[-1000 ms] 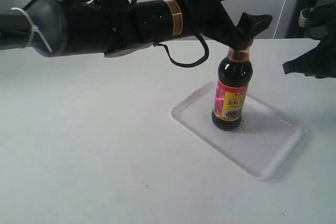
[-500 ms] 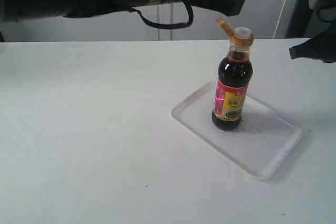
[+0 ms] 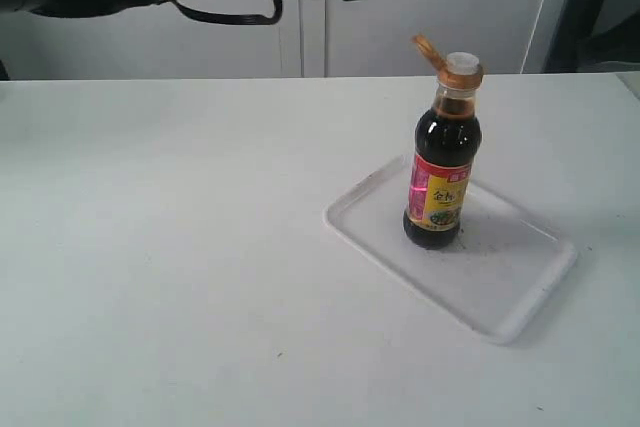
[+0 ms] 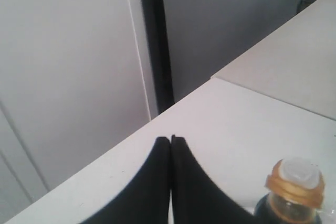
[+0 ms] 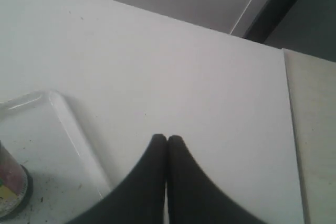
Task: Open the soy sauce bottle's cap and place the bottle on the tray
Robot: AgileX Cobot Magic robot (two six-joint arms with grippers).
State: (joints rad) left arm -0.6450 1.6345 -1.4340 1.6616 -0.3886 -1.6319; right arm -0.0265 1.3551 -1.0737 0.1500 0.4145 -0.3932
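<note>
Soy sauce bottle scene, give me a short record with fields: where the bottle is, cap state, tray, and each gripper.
bottle: soy sauce bottle stands upright on the tray
cap: cap flipped open, lid hinged back, white spout showing
tray: tray flat on the white table
left gripper: left gripper shut, empty, apart from the bottle
right gripper: right gripper shut, empty, beside the tray's edge

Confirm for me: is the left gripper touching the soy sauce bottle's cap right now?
Apart. In the left wrist view the left gripper, fingertips together, has bare table between it and the cap.
</note>
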